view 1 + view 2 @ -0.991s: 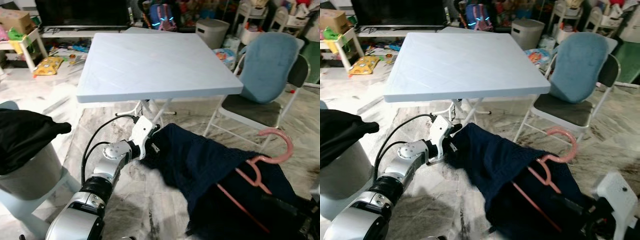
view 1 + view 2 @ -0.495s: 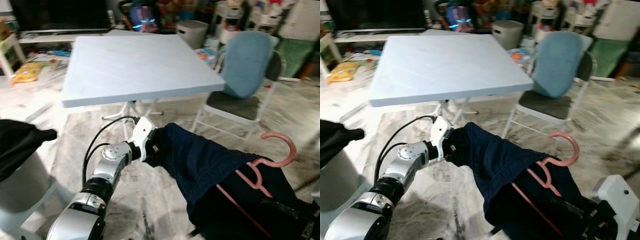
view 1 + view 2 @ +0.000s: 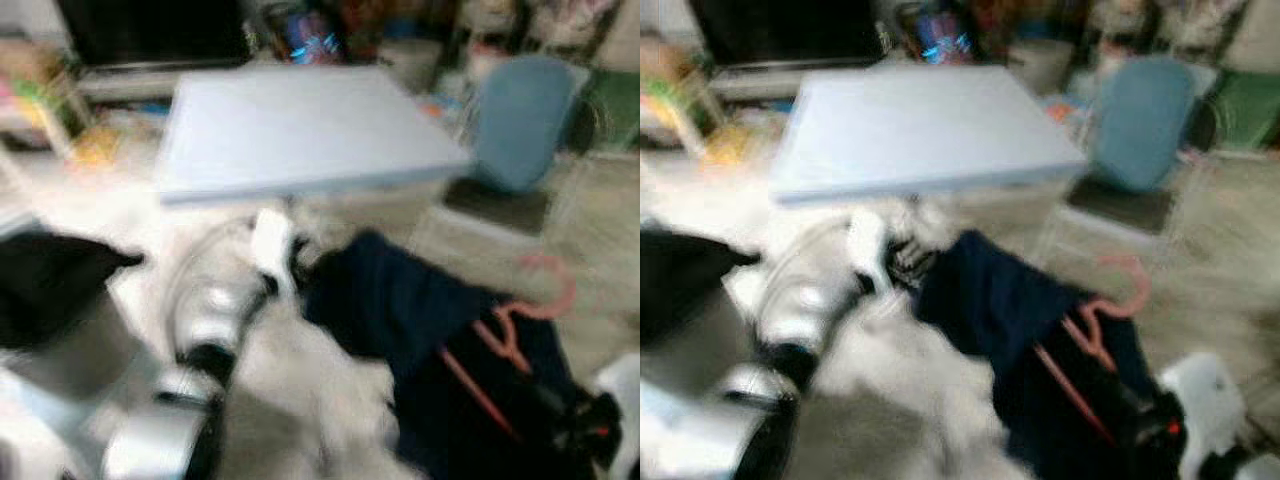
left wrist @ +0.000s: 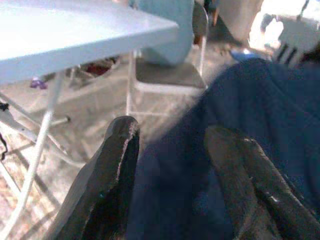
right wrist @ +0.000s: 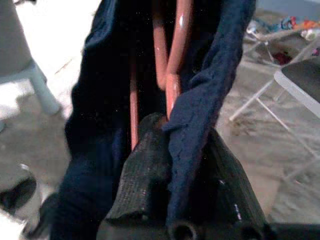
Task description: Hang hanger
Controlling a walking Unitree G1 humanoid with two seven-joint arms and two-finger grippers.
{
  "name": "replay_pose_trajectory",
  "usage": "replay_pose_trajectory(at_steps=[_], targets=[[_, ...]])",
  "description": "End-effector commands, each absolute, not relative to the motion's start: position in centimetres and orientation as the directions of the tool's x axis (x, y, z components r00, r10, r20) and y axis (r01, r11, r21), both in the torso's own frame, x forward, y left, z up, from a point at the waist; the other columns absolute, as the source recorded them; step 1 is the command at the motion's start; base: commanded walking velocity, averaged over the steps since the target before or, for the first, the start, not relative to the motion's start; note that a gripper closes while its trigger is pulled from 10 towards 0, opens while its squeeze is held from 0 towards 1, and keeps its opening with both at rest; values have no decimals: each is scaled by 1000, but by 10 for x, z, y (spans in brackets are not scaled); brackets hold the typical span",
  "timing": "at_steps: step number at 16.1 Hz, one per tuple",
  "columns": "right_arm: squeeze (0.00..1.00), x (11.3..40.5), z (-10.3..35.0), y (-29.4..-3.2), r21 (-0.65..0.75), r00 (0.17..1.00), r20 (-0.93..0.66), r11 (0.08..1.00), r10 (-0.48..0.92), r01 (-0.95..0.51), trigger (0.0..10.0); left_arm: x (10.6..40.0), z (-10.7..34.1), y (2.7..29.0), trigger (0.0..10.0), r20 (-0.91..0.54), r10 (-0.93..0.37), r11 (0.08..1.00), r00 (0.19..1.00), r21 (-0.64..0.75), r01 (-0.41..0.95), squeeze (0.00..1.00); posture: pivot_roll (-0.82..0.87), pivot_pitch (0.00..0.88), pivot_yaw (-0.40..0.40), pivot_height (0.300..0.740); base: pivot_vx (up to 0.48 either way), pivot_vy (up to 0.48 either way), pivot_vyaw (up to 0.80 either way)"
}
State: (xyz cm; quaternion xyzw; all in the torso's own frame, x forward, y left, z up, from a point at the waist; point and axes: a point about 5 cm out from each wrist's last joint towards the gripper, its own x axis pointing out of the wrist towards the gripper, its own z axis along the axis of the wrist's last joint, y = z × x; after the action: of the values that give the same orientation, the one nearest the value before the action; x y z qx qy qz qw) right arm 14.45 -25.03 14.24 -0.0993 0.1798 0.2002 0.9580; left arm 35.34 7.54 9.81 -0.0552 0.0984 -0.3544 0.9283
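Note:
A navy garment (image 3: 400, 300) hangs from my right gripper above the marble floor, and the head views are blurred. A pink hanger (image 3: 510, 335) lies inside it, its hook (image 3: 555, 290) sticking out toward the chair. My left gripper (image 3: 295, 265) is open at the garment's far edge; in the left wrist view the cloth (image 4: 260, 115) sits between its black fingers (image 4: 117, 165). At the lower right, my right gripper (image 3: 590, 430) is shut on the hanger's pink bars (image 5: 172, 45) together with a fold of navy cloth (image 5: 200, 100).
A light-blue folding table (image 3: 300, 120) stands just beyond the garment. A folding chair with a blue cushion (image 3: 520, 120) is at the right. A grey bin draped with black cloth (image 3: 50, 290) is at the left. Toys and a television line the back wall.
The head camera has swung and the whole picture has gone blurred. The right gripper keeps the same hold on the garment and the hanger; the left one is open.

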Motion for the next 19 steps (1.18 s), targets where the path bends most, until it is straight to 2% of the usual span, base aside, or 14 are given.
replay_pose_trajectory(at_steps=[1,4,8,14,19], targets=[[0,147,149,-244,-142,874,-330,896,358,-421,0,360,108,76,10000,-134,-672,741,729,-144,656,0,-70,0,32,740,412,0,0],[0,150,138,-242,-156,885,-331,906,327,-393,0,357,101,71,10000,-163,-654,755,739,-200,624,0,-75,0,22,740,0,0,0],[0,156,132,-237,-167,890,-327,908,317,-385,0,344,81,74,10000,-204,-660,751,723,-200,629,0,-60,0,7,740,0,0,0],[0,167,128,-226,-184,842,-360,855,401,-486,0,335,71,77,10000,-212,-649,761,731,-189,621,0,-26,0,-67,740,0,0,0],[0,172,122,-218,-169,846,-340,859,410,-484,0,336,68,90,10000,-212,-589,808,780,-180,561,0,-12,0,-39,740,0,0,0]])
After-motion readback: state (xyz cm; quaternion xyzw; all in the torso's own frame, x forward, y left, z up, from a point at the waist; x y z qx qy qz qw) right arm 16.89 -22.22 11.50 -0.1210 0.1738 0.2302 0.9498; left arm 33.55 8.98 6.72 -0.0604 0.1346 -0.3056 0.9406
